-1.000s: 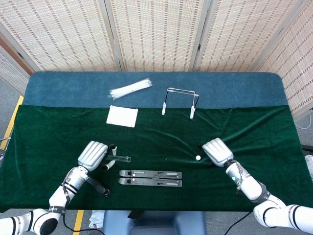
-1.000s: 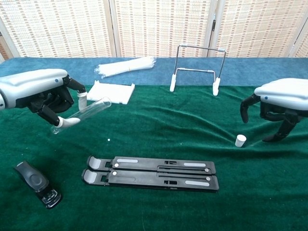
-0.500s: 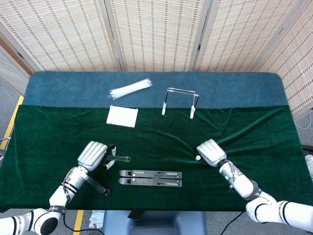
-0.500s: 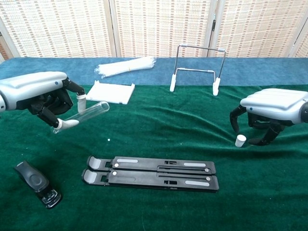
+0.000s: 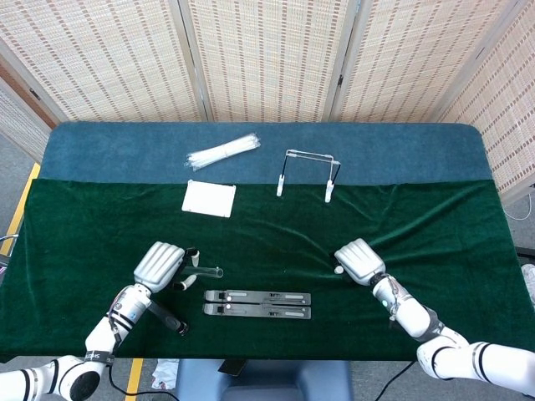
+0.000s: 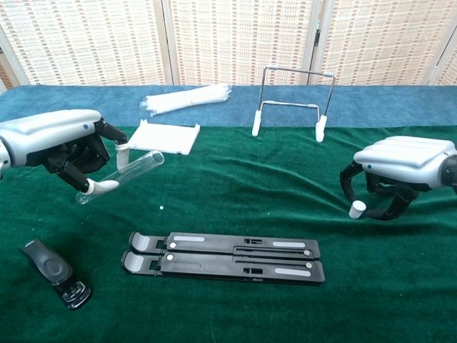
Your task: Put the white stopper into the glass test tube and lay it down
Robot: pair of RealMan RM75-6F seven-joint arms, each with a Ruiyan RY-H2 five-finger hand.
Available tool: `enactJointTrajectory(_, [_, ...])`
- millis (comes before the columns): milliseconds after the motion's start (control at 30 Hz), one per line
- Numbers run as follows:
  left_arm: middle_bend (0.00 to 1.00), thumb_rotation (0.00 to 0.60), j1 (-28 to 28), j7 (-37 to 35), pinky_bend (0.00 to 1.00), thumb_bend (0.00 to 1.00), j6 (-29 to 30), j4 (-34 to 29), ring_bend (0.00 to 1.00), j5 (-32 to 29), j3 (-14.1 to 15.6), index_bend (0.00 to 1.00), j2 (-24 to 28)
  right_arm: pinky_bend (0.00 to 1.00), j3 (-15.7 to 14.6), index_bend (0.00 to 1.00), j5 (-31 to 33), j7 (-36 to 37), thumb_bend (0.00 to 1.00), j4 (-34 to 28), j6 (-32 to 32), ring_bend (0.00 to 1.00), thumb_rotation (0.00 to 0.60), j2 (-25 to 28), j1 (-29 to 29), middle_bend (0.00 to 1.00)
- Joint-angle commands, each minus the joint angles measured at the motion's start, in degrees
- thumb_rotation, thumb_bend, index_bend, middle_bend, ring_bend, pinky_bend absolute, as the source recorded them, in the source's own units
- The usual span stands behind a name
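Note:
My left hand (image 6: pixel 61 139) (image 5: pixel 159 263) holds the glass test tube (image 6: pixel 121 175) (image 5: pixel 206 272) tilted above the green cloth at the left, its open end pointing right and up. The white stopper (image 6: pixel 356 209) (image 5: pixel 338 270) stands on the cloth at the right. My right hand (image 6: pixel 403 161) (image 5: pixel 359 261) hovers low over it, palm down and fingers curled downward. The thumb is beside the stopper on its right. The other fingers (image 6: pixel 389 211) are right beside it on its left.
A black folded stand (image 6: pixel 225 257) lies flat at the front centre. A small black clip (image 6: pixel 53 275) sits at the front left. Further back are a white pad (image 6: pixel 166 136), a bag of white sticks (image 6: pixel 187 98) and a wire rack (image 6: pixel 293 107).
My right hand has moved left and down from beside the stopper until its fingers bracket it. The left hand with the tube has barely shifted.

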Motion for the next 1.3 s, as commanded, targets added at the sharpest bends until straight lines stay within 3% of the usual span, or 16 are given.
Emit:
enactJointTrajectory(33, [0.89, 0.6, 0.01, -0.01, 0.8, 0.44, -0.04, 0.05, 0.8, -0.02, 0.02, 0.67, 0.04, 1.0, 0.06, 0.46, 0.44, -0.37, 0.38, 0.28, -0.18, 1.0, 0.6, -0.29, 0.15, 0.97])
enactJointTrajectory(600, [0.89, 0.6, -0.03, -0.47, 0.8, 0.44, -0.32, 0.48, 0.8, -0.14, -0.06, 0.67, 0.1, 1.0, 0.34, 0.51, 2.09, -1.67, 0.41, 1.18, -0.9, 1.0, 0.6, -1.43, 1.01, 0.97])
enactJointTrajectory(833, [0.89, 0.6, -0.12, -1.45, 0.8, 0.44, -0.7, 1.1, 0.8, -0.52, -0.39, 0.67, -0.1, 1.0, 0.94, 0.61, 3.35, -1.86, 0.53, 0.95, -0.86, 1.0, 0.6, -1.7, 1.37, 0.98])
enactJointTrajectory(1000, [0.89, 0.6, -0.72, -4.32, 0.8, 0.45, -2.06, 0.64, 0.8, -1.34, -1.54, 0.67, 0.04, 1.0, 3.02, 0.66, 2.34, 3.02, 0.59, -4.64, 0.64, 1.0, 0.6, 2.17, 0.94, 0.99])
enactJointTrajectory(1300, [0.89, 0.6, -2.71, -9.59, 0.8, 0.46, -4.75, -1.2, 0.8, -3.15, -4.31, 0.67, -1.37, 1.0, 8.0, 0.68, -2.82, 13.85, 0.62, -19.04, 2.86, 1.0, 0.6, 13.43, 1.07, 1.0])
